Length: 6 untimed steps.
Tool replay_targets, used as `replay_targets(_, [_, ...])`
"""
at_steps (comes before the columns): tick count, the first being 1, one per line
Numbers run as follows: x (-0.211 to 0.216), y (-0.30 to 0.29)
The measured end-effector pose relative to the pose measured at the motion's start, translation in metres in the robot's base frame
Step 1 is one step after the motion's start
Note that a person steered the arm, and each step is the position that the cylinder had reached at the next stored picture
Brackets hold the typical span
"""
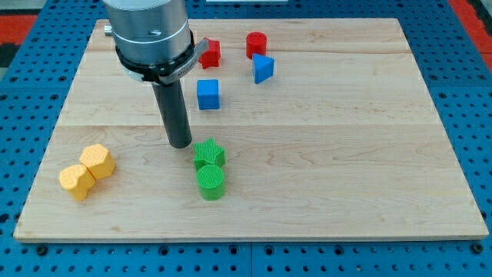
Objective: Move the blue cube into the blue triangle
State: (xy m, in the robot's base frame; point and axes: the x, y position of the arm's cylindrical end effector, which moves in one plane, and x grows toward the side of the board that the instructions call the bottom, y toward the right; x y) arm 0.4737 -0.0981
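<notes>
The rod ends in my tip (180, 145), seen resting on the wooden board (346, 154) left of centre; no pincer is fitted, so nothing is open, closed or gripped, and the tip touches no block. The blue cube (208, 94) is placed toward the view's top and slightly right of the tip, near the rod's shaft but apart from it. The blue triangle (263, 68) is found further to the view's top right of the cube, with a clear gap of board between them. A red cylinder (256, 44) is set just above the triangle, close but seemingly not touching. A red star-like block (210, 53) is seen above the cube, partly hidden by the arm's metal housing (150, 35). Just right and below the tip, a green star-like block (208, 154) is noted, with a green cylinder (211, 181) touching its lower side. At the view's lower left, two yellow blocks (87, 171), one a hexagon and the other a heart, are pressed together, well apart from the tip.
</notes>
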Motion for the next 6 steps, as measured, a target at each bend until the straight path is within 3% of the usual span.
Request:
replay_targets(4, [-0.053, -0.027])
replay_targets(6, [-0.097, 0.060])
